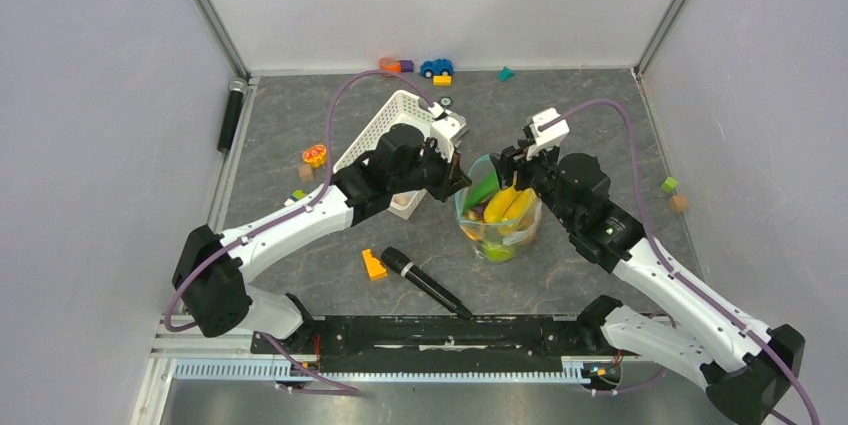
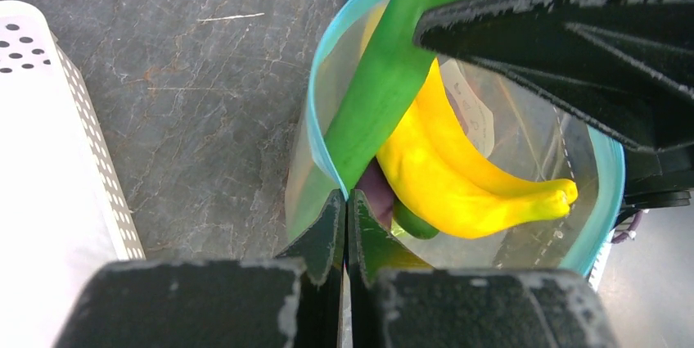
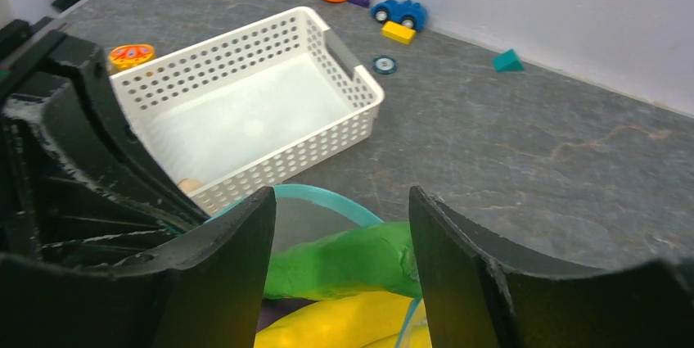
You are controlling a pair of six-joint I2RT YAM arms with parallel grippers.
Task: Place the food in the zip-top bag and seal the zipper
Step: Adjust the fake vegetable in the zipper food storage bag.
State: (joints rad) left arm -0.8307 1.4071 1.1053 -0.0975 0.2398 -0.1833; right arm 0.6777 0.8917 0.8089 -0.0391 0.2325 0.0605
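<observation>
My left gripper [image 2: 345, 229] was clamped tight on the zipper [image 2: 315, 131] at the left rim of the zip-top bag [image 1: 503, 238], mid-frame in the top view. My right gripper [image 3: 342, 201] stood spread, empty, over its cucumber [image 3: 344, 264] and bananas [image 2: 458, 176].

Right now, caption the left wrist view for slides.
Shut left gripper pinches teal zipper of clear zip-top bag; green cucumber, yellow bananas inside.
</observation>
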